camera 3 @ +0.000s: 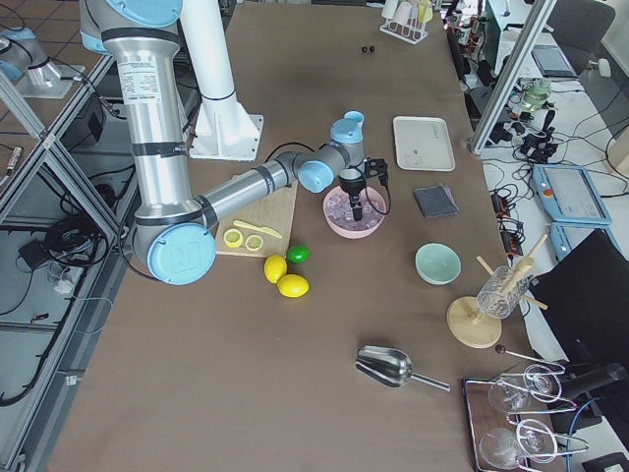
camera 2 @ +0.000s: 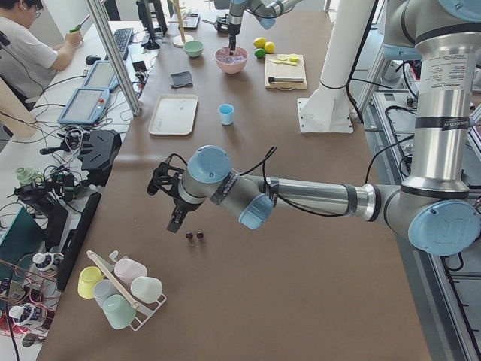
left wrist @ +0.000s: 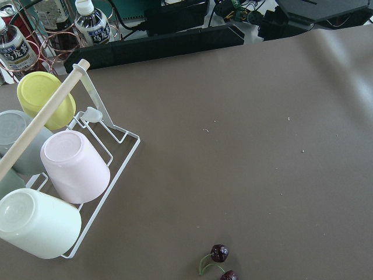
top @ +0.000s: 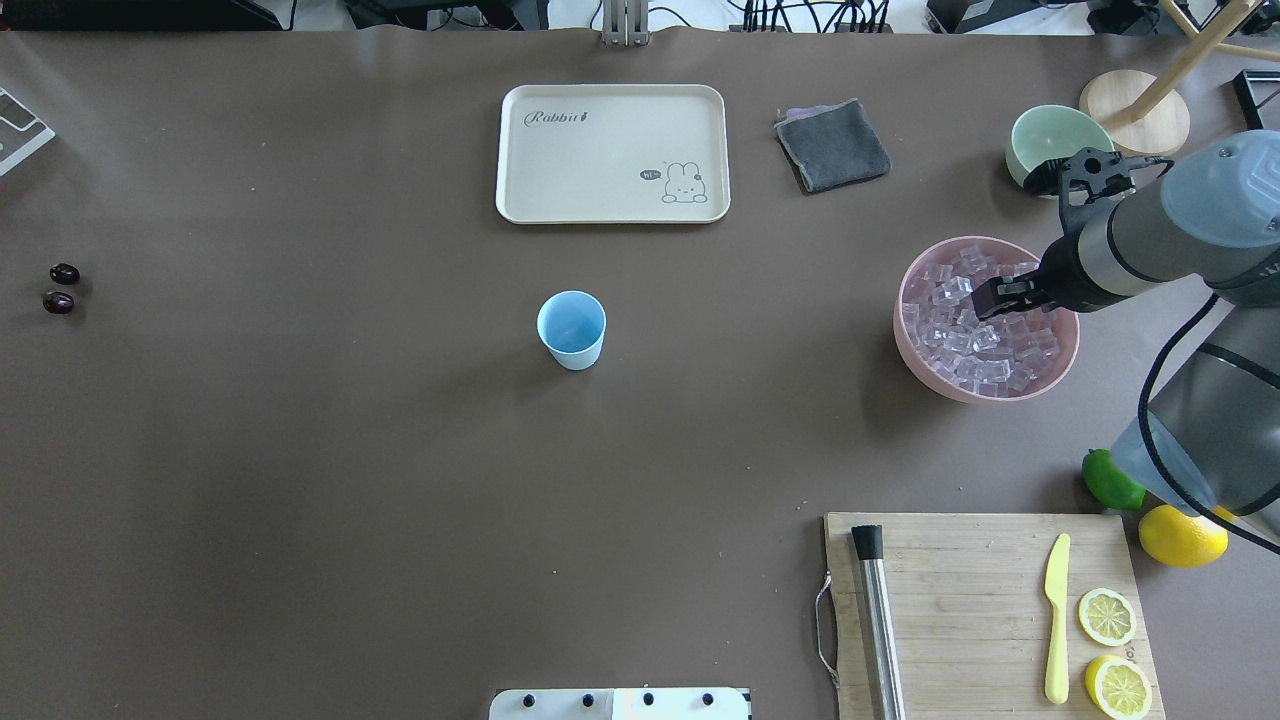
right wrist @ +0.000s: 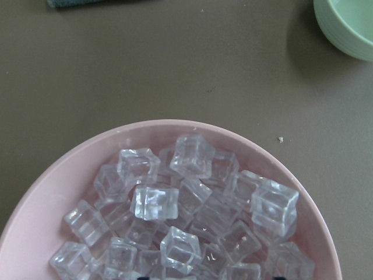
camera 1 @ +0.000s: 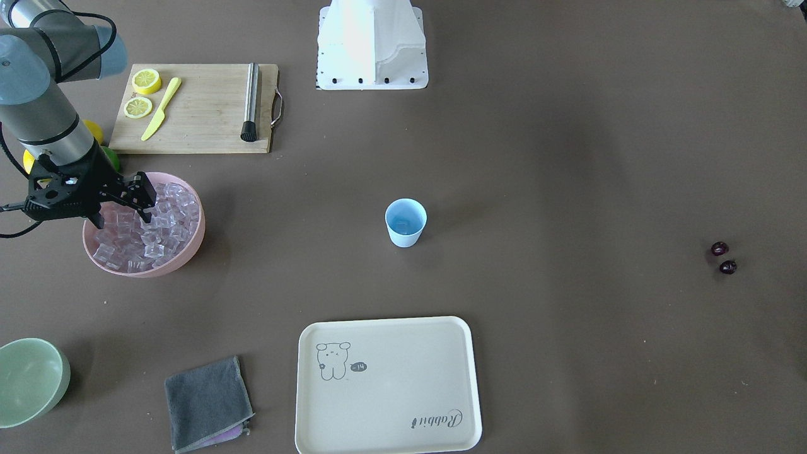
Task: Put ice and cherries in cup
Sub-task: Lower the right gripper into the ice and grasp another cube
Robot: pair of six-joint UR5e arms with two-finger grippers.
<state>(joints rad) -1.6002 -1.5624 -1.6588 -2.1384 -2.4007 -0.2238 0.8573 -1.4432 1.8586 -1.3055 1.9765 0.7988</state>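
The ice (camera 1: 148,230) is a heap of clear cubes in a wide pink bowl (camera 1: 189,252), also in the overhead view (top: 985,320) and the right wrist view (right wrist: 175,210). My right gripper (camera 1: 120,211) hangs open just above the cubes, holding nothing. The pale blue cup (camera 1: 405,222) stands upright mid-table (top: 571,329). The two dark cherries (camera 1: 724,258) lie together at the far end (top: 60,288). My left gripper (camera 2: 169,203) hovers just beside them; it is open. The left wrist view shows the cherries (left wrist: 221,256) at its bottom edge.
A cream tray (camera 1: 388,384), a grey cloth (camera 1: 208,403) and a pale green bowl (camera 1: 28,378) lie along the operators' side. A cutting board (camera 1: 195,110) with lemon slices, a yellow knife and a metal bar sits behind the pink bowl. A cup rack (left wrist: 111,146) stands near the cherries.
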